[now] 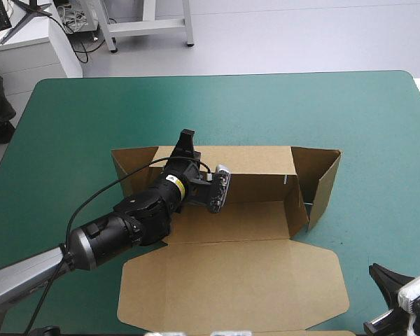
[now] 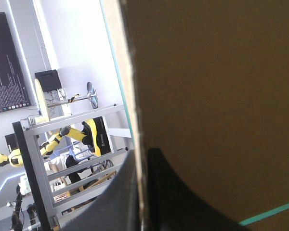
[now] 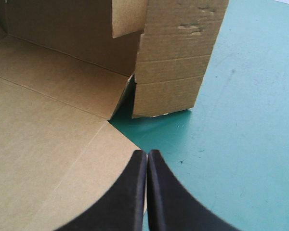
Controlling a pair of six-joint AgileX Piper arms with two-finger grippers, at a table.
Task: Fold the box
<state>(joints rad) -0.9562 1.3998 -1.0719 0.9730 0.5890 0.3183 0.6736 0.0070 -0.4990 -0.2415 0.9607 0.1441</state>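
The brown box (image 1: 231, 220) lies mid-table as an open tray, its back wall (image 1: 259, 168) and right wall (image 1: 322, 185) raised and its lid (image 1: 231, 283) flat toward the front edge. My left gripper (image 1: 187, 140) reaches over the tray to the back wall's left part. In the left wrist view its fingers (image 2: 143, 150) pinch the wall's top edge, with brown board (image 2: 221, 96) filling the side beyond. My right gripper (image 1: 378, 274) sits low at the front right, off the box. It is shut (image 3: 147, 153) and empty, pointing at the right wall (image 3: 173, 62) past the lid's corner (image 3: 48, 168).
A slanted side flap (image 1: 129, 168) stands at the box's left end. The teal-green cover (image 1: 266, 105) stretches from the box to the far edge, and a wide strip (image 1: 385, 210) runs along the right.
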